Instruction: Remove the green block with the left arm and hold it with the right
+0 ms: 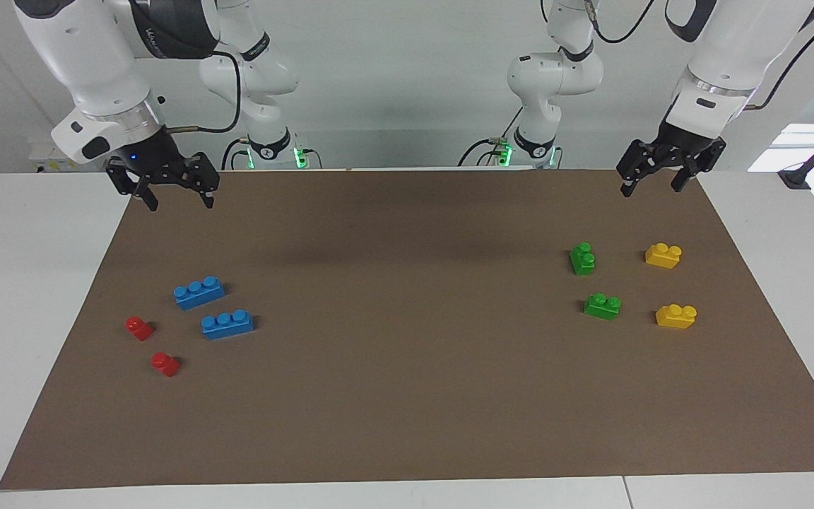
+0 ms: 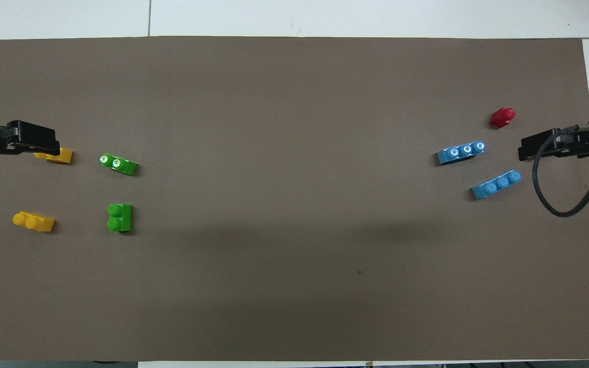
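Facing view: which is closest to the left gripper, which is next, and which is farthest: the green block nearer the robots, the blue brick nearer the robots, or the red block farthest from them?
Counting from the left gripper:
1. the green block, at the left arm's end of the table.
2. the blue brick, toward the right arm's end.
3. the red block, also at the right arm's end, farther from the robots.

Blue bricks (image 1: 198, 292), red bricks (image 1: 139, 328), yellow bricks (image 1: 663, 255)
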`<state>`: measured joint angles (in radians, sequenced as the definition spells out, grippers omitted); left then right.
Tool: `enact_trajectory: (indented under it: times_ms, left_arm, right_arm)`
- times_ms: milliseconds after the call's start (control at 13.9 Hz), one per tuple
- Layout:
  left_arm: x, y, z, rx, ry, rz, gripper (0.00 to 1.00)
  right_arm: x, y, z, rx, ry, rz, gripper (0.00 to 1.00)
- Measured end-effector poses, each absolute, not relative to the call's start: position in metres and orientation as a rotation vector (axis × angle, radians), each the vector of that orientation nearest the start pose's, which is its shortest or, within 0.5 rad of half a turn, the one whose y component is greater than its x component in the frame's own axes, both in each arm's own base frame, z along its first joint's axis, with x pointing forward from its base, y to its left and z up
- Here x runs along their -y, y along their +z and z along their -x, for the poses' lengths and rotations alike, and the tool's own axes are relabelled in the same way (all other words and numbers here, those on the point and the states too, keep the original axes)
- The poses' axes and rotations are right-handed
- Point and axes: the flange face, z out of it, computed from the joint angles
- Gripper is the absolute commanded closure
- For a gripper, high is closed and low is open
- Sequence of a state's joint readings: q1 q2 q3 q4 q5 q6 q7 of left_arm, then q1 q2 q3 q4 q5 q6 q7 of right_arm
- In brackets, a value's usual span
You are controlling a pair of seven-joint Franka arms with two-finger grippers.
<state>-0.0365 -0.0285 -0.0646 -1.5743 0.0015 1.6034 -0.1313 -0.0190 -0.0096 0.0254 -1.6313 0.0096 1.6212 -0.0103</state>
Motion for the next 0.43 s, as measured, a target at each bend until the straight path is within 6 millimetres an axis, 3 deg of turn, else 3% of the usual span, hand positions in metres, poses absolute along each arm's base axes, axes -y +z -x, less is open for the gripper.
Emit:
enact_trajectory:
  times_ms: [431]
  left_arm:
    - [0.0543,0.6409,-0.5474,0.028,-0.098,3.143,0.0]
  right_arm:
    - [-0.0024,0.6057,-0.5549,0.021,0.001,3.138,0.0]
